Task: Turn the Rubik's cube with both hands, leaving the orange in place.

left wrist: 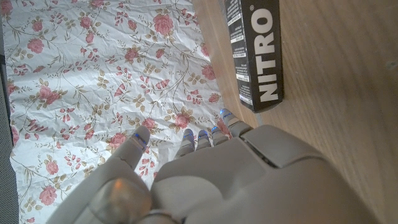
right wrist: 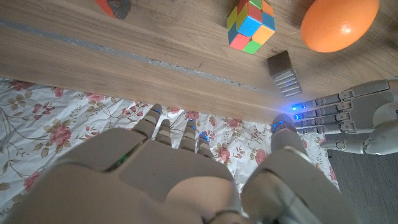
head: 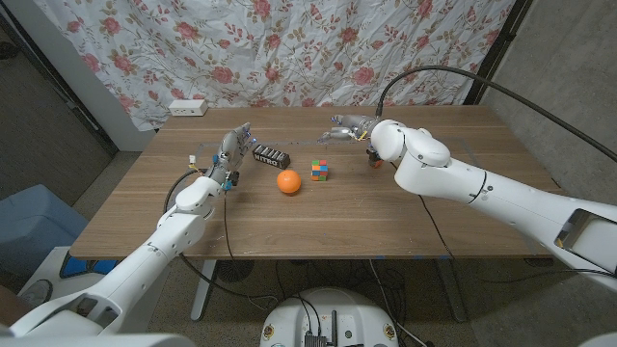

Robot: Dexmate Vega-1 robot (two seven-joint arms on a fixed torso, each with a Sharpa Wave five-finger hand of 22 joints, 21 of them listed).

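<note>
Plainly, from the head view, the Rubik's cube sat mid-bench with the orange just beside it at about eight o'clock. My right hand hung beyond it, so the cube lay toward seven o'clock from that hand; my left hand had it out at about four o'clock, past the black box. I judged the right the nearer of the two. Both hands were released, fingers apart, grasping nothing.

In my left wrist view, my fingers stopped short of the near end of the box marked NITRO.

In my right wrist view, the cube lay ahead of my spread fingers, the orange beside it, well apart from me.
</note>
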